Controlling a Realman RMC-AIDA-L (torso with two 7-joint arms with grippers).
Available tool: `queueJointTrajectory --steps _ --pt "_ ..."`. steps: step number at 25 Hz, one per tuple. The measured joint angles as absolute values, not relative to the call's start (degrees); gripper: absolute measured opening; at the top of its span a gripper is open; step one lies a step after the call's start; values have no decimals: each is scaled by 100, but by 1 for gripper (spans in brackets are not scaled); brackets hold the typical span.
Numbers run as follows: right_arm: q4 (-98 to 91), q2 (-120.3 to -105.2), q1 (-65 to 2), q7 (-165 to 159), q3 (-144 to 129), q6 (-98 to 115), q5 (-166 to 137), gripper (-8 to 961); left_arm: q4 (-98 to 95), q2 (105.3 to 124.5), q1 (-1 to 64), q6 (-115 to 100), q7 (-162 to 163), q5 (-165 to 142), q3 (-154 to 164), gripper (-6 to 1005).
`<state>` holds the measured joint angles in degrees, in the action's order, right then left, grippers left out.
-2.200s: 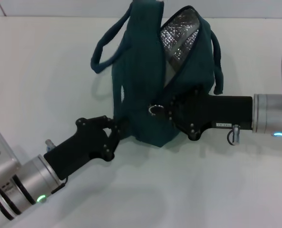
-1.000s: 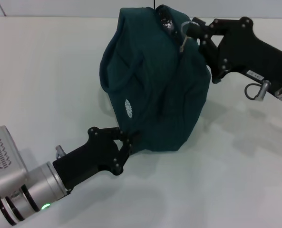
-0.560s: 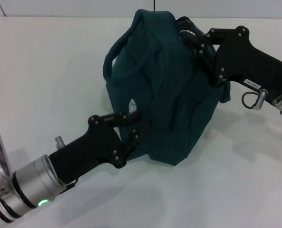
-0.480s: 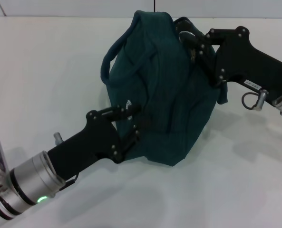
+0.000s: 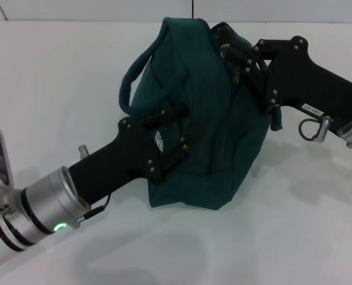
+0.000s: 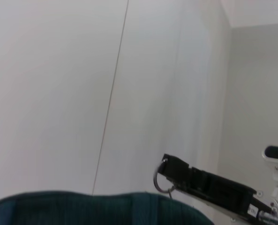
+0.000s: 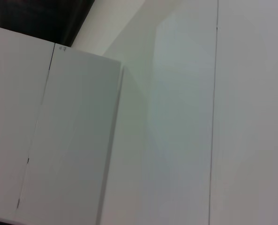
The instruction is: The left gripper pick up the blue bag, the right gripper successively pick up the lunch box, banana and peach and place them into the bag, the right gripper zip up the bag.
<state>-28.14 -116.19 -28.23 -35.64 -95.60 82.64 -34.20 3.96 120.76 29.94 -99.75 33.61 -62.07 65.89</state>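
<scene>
White desk, bare wall behind: the blue bag [image 5: 208,130] sits near the far edge, the left gripper [image 5: 170,145] letting go of its side while the right gripper [image 5: 238,62] pinches the zipper top

The blue bag [image 5: 217,136] is soft matt cloth, creased and slightly rough. Against its lower side, the left gripper [image 5: 167,142] is matt black plastic studded with small bolts, on a brushed silver metal cylinder [image 5: 48,205]. Against the bag's upper side, the right gripper [image 5: 244,59] is matt black. The bench [image 5: 294,237] is smooth, faintly glossy white.
</scene>
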Motion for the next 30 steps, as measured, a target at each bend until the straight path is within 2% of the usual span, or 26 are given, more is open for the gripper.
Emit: queueJointTrajectory --steps 30 --pt "-2813 -11619 -2842 -3489 -9617 8246 -3332 23 413 12076 3299 -9712 3104 -6231 6313 421"
